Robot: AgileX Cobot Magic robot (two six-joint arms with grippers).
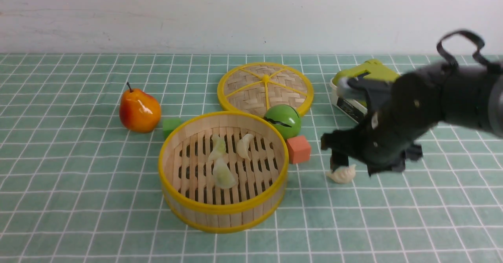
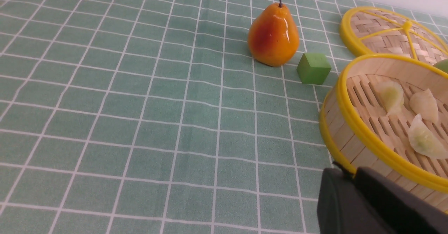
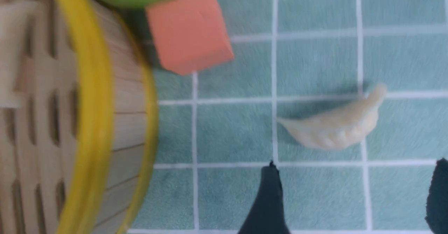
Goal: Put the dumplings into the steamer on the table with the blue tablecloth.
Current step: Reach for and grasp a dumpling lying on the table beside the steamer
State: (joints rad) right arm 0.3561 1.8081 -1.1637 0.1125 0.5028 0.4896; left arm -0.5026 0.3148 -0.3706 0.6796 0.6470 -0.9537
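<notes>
Right gripper [image 3: 353, 188] gaped empty over loose dumpling [image 3: 332, 129] toward right edge of table [image 1: 78, 216]; three dumplings [image 1: 224, 174] sat in steamer [image 1: 220, 210]; left gripper [image 2: 354, 174] clenched empty.

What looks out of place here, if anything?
One dumpling lies on the tablecloth, outside the steamer, to its right near the orange cube, by the open right gripper. The other three dumplings are inside the steamer. Nothing looks spilled or broken.
</notes>
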